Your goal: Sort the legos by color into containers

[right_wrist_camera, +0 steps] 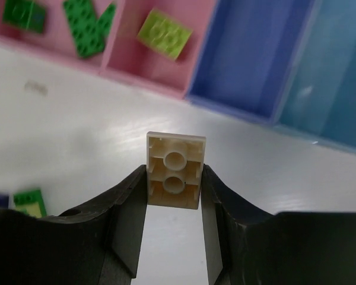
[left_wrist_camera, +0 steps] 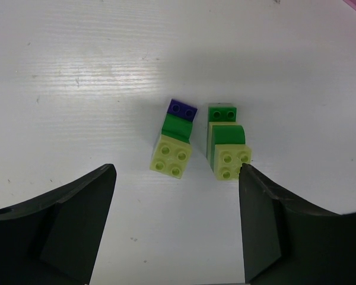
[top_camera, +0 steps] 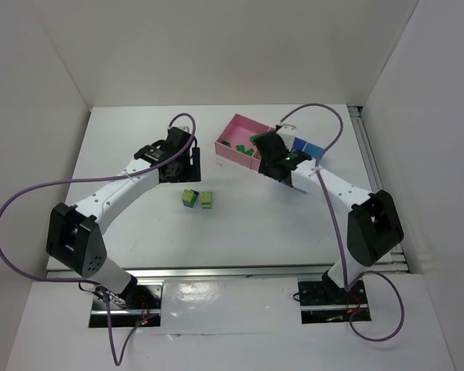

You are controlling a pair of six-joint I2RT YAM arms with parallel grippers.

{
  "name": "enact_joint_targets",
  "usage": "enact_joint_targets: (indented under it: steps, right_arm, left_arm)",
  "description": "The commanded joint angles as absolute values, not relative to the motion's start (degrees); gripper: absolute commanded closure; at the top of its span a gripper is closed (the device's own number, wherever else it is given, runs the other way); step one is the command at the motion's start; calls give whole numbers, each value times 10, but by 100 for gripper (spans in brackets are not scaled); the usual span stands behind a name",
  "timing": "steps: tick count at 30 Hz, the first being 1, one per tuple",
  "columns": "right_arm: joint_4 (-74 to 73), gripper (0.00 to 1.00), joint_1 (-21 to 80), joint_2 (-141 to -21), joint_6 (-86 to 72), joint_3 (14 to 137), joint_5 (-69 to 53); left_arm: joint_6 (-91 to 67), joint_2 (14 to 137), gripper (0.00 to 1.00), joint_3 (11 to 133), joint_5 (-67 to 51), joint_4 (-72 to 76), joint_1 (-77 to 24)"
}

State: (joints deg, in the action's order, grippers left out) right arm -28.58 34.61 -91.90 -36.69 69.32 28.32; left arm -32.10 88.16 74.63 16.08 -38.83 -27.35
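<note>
Right pincer [right_wrist_camera: 175, 178] pinches a cream lego [right_wrist_camera: 175, 148] near the containers [right_wrist_camera: 249, 59]; left pincer [left_wrist_camera: 177, 178], spread, faces two lego stacks [left_wrist_camera: 173, 148].

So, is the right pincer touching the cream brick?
Touching. The right wrist view shows the fingers of the right pincer pressed against both sides of the cream brick.

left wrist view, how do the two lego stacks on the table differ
The left stack ends in a blue-purple brick at its far end; the right stack ends in green. The left stack lies skewed; the right stack lies nearly straight. Both show a lime four-stud brick nearest the camera.
</note>
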Motion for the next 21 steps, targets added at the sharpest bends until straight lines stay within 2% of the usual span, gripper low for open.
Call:
enact_joint_targets:
  steps: [1, 9, 11, 12, 13, 15, 19, 21]
  right_arm:
    - [-290, 65, 288, -913, -333, 735, 309]
    - [-244, 65, 192, -986, -299, 790, 290]
    - [-239, 57, 180, -1004, -292, 817, 274]
    - [-239, 50, 171, -1014, -287, 830, 266]
    - [-248, 34, 171, -1034, -287, 857, 258]
    - [-279, 24, 165, -1050, -279, 888, 251]
    - [-265, 20, 165, -1014, -273, 875, 239]
    - [-245, 26, 170, -986, -273, 840, 222]
  left_arm:
    - [-338, 860, 13, 759, 178, -395, -275]
    - [-338, 860, 12, 771, 184, -415, -275]
    - [-338, 866, 12, 771, 190, -415, -275]
    - [-338, 866, 12, 771, 190, -420, -275]
    - [-338, 866, 12, 777, 190, -420, -275]
    - [-338, 872, 12, 777, 185, -420, -275]
    - [-338, 877, 12, 777, 191, -425, -275]
    - [-338, 882, 12, 782, 191, -431, -275]
